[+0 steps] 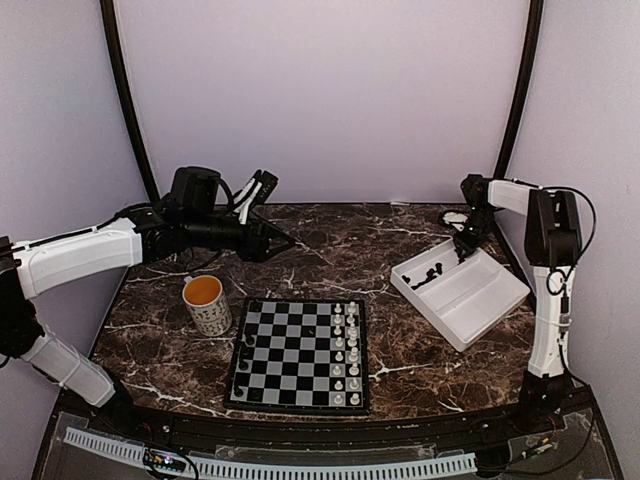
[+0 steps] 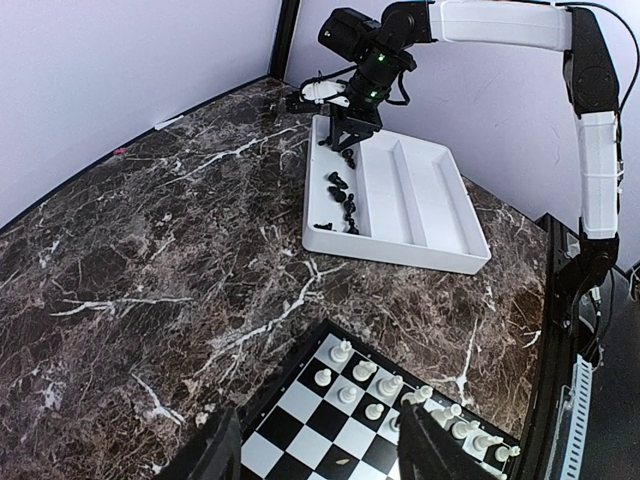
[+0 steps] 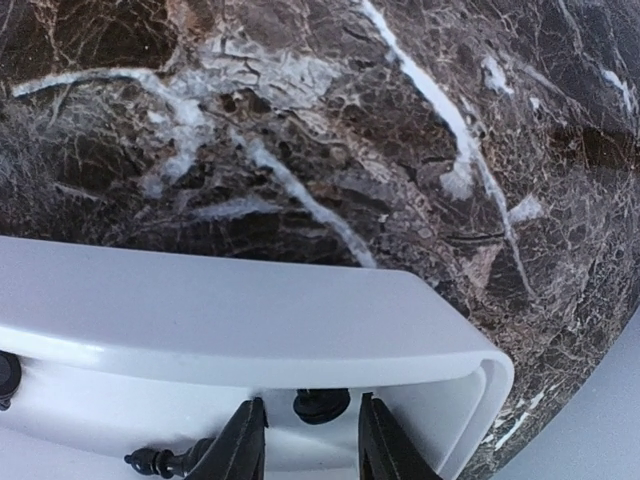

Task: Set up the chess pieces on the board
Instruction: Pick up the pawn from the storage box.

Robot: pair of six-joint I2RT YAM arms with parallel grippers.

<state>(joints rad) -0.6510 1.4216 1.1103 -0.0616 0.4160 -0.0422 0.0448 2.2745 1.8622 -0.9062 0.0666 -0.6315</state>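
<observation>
At the far right, the right fingers (image 3: 240, 445) are held apart inside the white tray (image 3: 250, 330), where black chess pieces (image 2: 340, 195) are scattered. The left fingers (image 2: 215, 455) are held open above the surface (image 1: 350, 250), beyond the board (image 1: 300, 355).

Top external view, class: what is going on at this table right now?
The right gripper hangs open in a corner of the white tray, fingers either side of a black chess piece. More black pieces lie beside it. The left gripper hovers open and empty near the board, where white pieces fill two rows.
</observation>
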